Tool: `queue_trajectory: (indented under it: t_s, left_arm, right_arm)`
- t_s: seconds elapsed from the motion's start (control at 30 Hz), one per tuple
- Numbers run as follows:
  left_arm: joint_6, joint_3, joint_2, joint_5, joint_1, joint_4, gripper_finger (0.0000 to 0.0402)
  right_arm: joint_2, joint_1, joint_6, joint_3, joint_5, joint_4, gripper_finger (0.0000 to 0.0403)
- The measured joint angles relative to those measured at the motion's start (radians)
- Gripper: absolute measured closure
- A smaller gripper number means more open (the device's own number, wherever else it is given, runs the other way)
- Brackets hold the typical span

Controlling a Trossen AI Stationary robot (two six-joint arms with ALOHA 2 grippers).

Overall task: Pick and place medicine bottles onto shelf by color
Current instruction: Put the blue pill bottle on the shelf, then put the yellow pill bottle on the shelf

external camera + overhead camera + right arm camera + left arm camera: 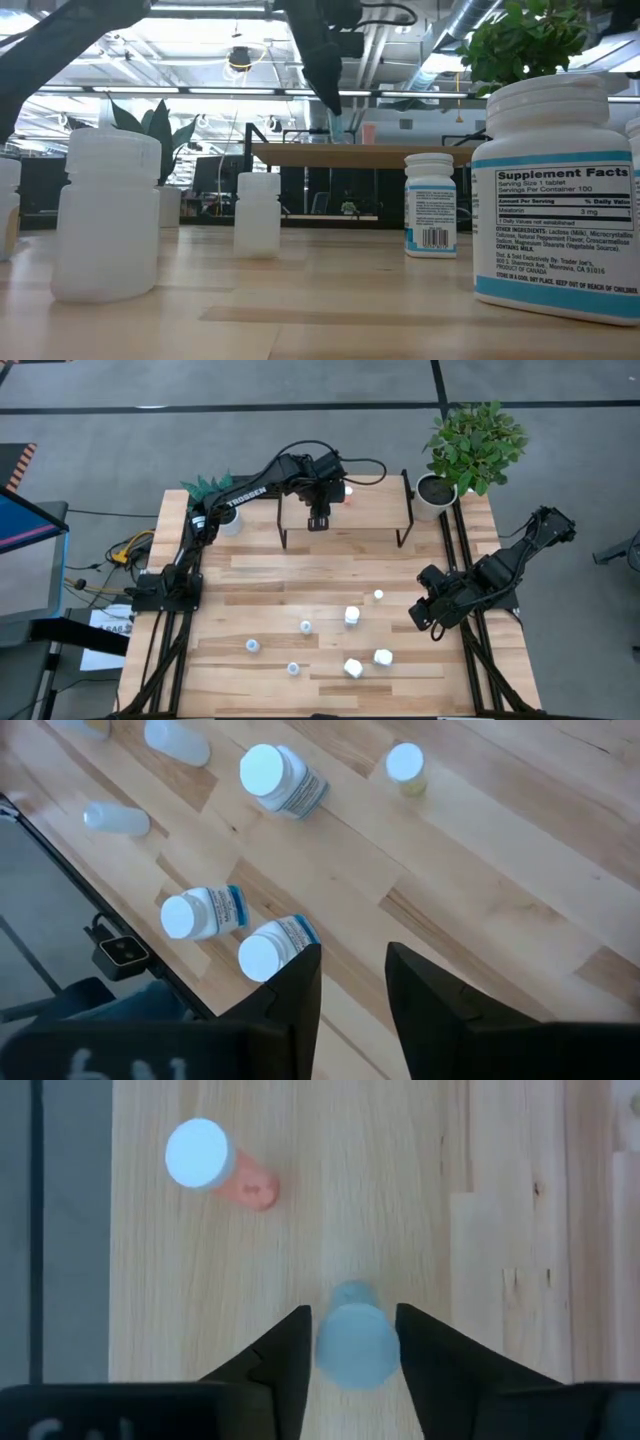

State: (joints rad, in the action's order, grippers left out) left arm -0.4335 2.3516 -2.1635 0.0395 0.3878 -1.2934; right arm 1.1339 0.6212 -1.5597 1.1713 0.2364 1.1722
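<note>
The shelf stands at the table's far middle. My left gripper is over its left part, shut on a pale blue bottle, which also shows in the low view. A red bottle with a pale cap stands on the shelf top just beside it. Several white bottles stand on the table's near half, among them one at the middle and a chunky one. My right gripper is part shut and empty at the table's right edge. My left gripper pinches the pale blue bottle by its two sides between its two fingers, which come from above and point down. The bottle is upright at the shelf top; I cannot tell whether its base rests on the wood.
A potted green plant stands at the far right corner beside the shelf, and a smaller plant in a white pot at the far left. Bare wood lies between the shelf and the bottles.
</note>
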Motion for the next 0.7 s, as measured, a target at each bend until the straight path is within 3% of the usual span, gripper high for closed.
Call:
queue_trajectory:
  t_s: [0.7]
  left_arm:
    - [0.019,0.004,0.017,0.047,-0.008,-0.040,0.0179]
  right_arm:
    - [0.000,0.000,-0.001,0.000,0.000,0.001,0.0270]
